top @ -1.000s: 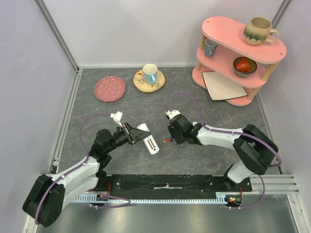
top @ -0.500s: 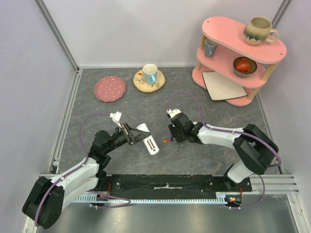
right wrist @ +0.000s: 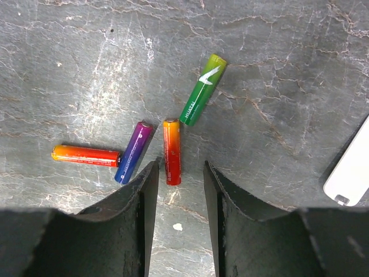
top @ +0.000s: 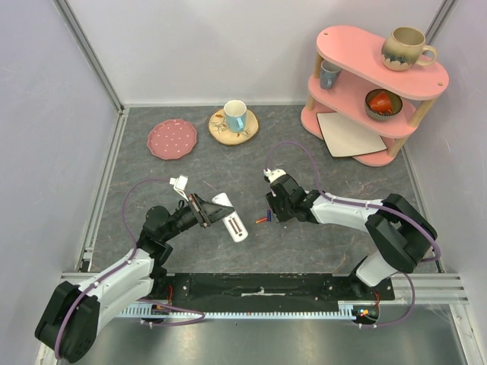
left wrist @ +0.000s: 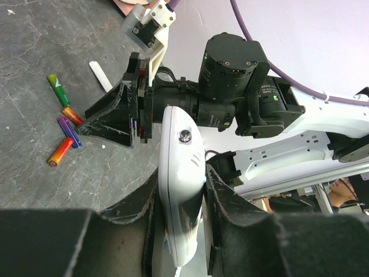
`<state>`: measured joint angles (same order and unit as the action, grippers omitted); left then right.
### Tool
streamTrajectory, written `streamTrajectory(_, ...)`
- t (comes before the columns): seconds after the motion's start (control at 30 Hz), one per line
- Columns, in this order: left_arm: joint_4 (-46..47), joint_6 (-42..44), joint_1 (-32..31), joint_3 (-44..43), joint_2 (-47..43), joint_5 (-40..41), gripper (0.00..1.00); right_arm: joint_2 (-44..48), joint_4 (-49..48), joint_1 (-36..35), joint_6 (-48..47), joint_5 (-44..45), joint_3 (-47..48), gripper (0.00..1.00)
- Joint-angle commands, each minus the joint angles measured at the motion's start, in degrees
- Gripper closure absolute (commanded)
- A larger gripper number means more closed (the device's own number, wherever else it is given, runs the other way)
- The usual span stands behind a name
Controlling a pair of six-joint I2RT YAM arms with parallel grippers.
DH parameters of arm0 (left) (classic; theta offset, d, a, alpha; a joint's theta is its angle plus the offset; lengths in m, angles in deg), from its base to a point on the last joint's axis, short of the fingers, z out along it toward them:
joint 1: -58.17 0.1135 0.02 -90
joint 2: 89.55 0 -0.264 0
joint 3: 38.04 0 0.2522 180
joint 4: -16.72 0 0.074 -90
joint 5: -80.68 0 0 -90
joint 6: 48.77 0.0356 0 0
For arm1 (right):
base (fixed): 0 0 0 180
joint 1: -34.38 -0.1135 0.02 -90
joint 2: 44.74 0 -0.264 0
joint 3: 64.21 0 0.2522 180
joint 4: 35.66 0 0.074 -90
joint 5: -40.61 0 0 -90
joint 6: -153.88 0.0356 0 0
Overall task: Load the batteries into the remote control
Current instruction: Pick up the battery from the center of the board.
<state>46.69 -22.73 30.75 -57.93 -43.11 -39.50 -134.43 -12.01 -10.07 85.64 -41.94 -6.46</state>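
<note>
Worktop: dark grey marbled slab (top: pixel 358 182) with pale lilac walls around it.
Left arm: left claw (top: pixel 205 211) (left wrist: pixel 181 190) is clamped hard on the white rectangular remote control (top: pixel 230 216) (left wrist: pixel 181 184), one finger on its top face and one beneath.
Remote place: left of centre, well apart from the batteries (top: pixel 262 220) to its right.
Remote axis: runs far-left to near-right, with the free end near-right and a dark slot facing up in the top view. The left wrist view gives only its rounded white edge.
Right arm: right claw (top: pixel 272 215) (right wrist: pixel 180 167) stands about half spread and holds nothing.
Battery detail: a coloured speck from above. The right wrist view separates four thin cylinders. The red-orange battery (right wrist: pixel 172 151) lies in line with the claw's gap, the green battery (right wrist: pixel 203 89) slants off beyond it, the blue-purple battery (right wrist: pixel 134 152) lies beside it, and the orange battery (right wrist: pixel 86 155) lies crosswise.
</note>
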Motion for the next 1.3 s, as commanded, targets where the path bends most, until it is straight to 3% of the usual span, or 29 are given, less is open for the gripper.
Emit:
streamTrajectory(0.0,2.15,0.68,0.35,0.33,-0.99,-0.41,0.98,-0.31,0.74,0.15,-0.66,-2.43,-0.22,0.56)
streamTrajectory(0.5,4.09,-0.28,0.35,0.77,1.99,-0.24,0.98,-2.24,1.45,-0.2,-1.19,-3.75,-0.31,0.66)
streamTrajectory(0.87,4.26,-0.2,0.35,0.42,2.61,0.03,0.98,-0.75,2.41,-0.38,0.04,-3.58,-1.27,0.83)
streamTrajectory(1.0,4.35,0.07,0.35,0.42,2.96,0.99,0.98,4.5,2.68,-0.38,1.96,-2.61,-1.54,1.0)
streamTrajectory(1.27,8.9,-1.33,0.35,-1.51,8.65,5.82,0.98,16.8,13.9,-0.38,3.99,-4.35,6.1,1.0)
